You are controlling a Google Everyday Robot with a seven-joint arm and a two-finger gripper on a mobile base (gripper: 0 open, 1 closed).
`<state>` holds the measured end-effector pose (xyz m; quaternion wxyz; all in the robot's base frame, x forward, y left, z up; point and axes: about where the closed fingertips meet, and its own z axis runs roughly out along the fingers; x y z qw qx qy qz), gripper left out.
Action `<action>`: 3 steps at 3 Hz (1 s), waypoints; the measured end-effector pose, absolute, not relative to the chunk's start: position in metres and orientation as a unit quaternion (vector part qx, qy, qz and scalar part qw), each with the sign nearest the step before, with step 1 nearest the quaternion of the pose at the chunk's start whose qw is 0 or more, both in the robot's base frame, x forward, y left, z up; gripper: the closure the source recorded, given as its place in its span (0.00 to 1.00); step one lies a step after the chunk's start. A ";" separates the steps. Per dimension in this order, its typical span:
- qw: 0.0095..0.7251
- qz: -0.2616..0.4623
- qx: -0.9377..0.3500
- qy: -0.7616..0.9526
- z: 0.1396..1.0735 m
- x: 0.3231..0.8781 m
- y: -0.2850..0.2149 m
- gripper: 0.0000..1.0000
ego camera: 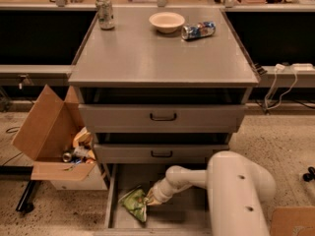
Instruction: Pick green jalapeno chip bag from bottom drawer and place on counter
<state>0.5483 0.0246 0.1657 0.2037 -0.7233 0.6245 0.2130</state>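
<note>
The green jalapeno chip bag (pixel 133 204) sits crumpled at the left front of the open bottom drawer (pixel 109 200), its right edge drawn up towards my gripper. My gripper (pixel 150 199) reaches down into the drawer from the right and is shut on the bag's right edge. My white arm (pixel 236 195) covers the drawer's right side. The counter (pixel 162 58) is the flat grey top of the cabinet, above.
On the counter stand a pale bowl (pixel 167 21), a blue can lying on its side (pixel 198 30) and an upright can (pixel 105 12). The two upper drawers (pixel 162 117) overhang the bottom drawer. An open cardboard box (pixel 47 132) of litter stands to the left.
</note>
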 end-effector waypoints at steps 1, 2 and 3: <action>0.275 0.228 -0.680 0.641 0.214 0.546 -0.023 1.00; 0.307 0.243 -0.656 0.645 0.234 0.547 -0.051 1.00; 0.307 0.244 -0.654 0.646 0.234 0.545 -0.055 1.00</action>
